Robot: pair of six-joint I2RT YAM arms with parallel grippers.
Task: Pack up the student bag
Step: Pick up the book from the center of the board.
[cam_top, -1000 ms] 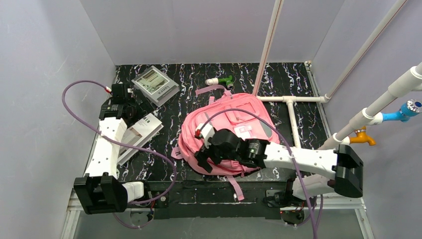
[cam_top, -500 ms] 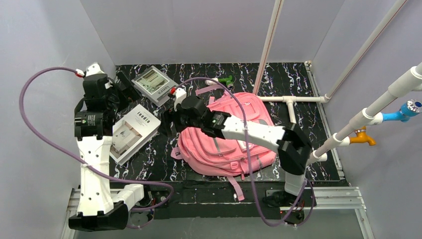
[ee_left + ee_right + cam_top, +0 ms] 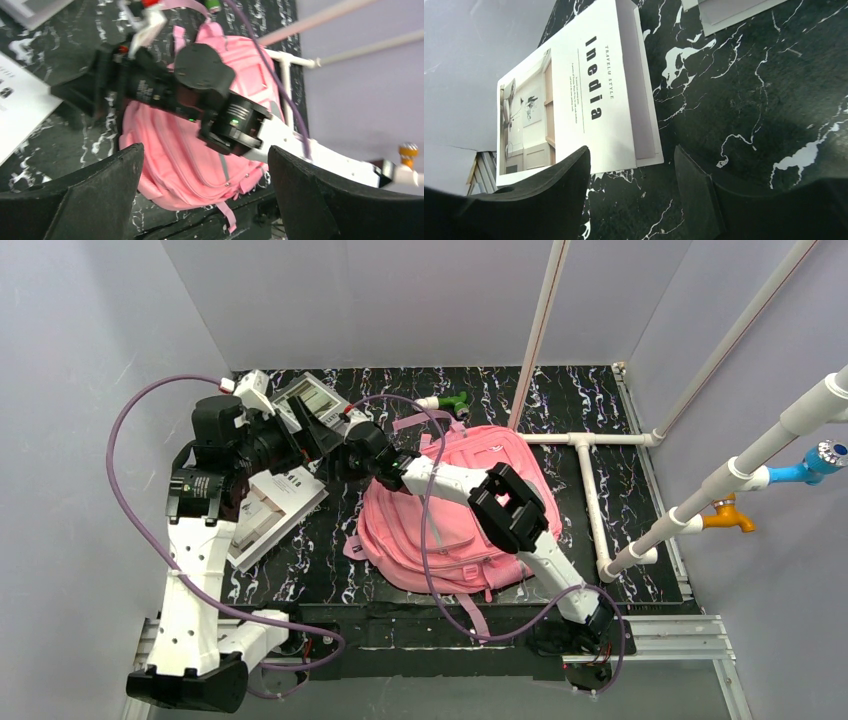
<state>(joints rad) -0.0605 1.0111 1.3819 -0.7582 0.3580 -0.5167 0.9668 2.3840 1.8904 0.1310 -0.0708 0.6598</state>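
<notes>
Seen from above, a black counter [image 3: 560,400] veined in white is closed in by pale lilac walls [image 3: 400,300] on three sides. White pipes [image 3: 590,485] cross its right part. The pink bag [image 3: 400,530] lies flat at centre-right, with the right arm reaching over it. A white book [image 3: 280,502] lies to its left and a grey book [image 3: 315,400] at the back left.

From the left wrist, the left end effector [image 3: 204,150] is spread wide and empty. It is raised above the bag and the right arm's black wrist.

From the right wrist, the right end effector [image 3: 631,155] is released and grasps nothing. It is above bare marbled counter, just beside a corner of the white book titled "Inedia".
</notes>
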